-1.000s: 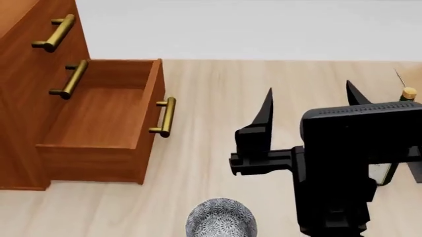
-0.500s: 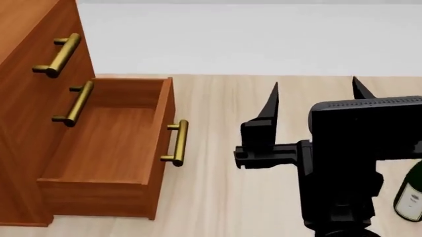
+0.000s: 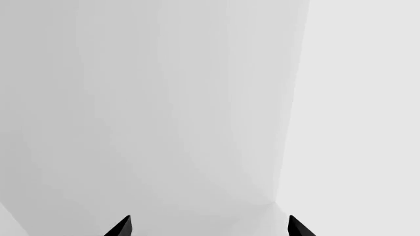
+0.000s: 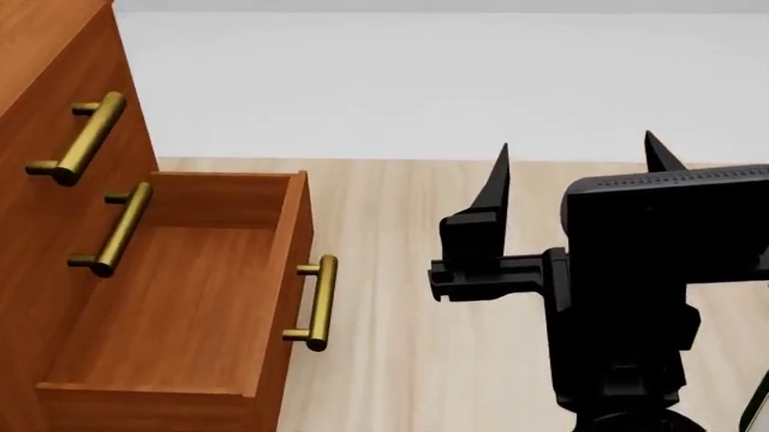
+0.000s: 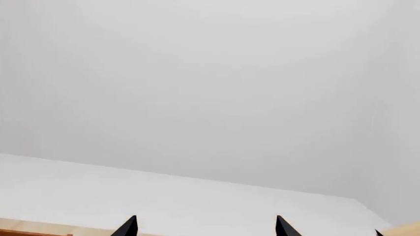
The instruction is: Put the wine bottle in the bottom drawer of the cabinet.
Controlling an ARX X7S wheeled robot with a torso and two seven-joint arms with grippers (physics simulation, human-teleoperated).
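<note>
Hovering with jaws spread and empty, right gripper (image 4: 574,166) well apart from the drawer (image 4: 180,297), open at far left; bottle (image 4: 758,407) barely visible at lower right, axis unclear, nearest the right arm.

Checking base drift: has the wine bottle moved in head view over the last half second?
Cannot tell. Only a sliver of the wine bottle shows; the bottom drawer shifted too, so the camera moved.
</note>
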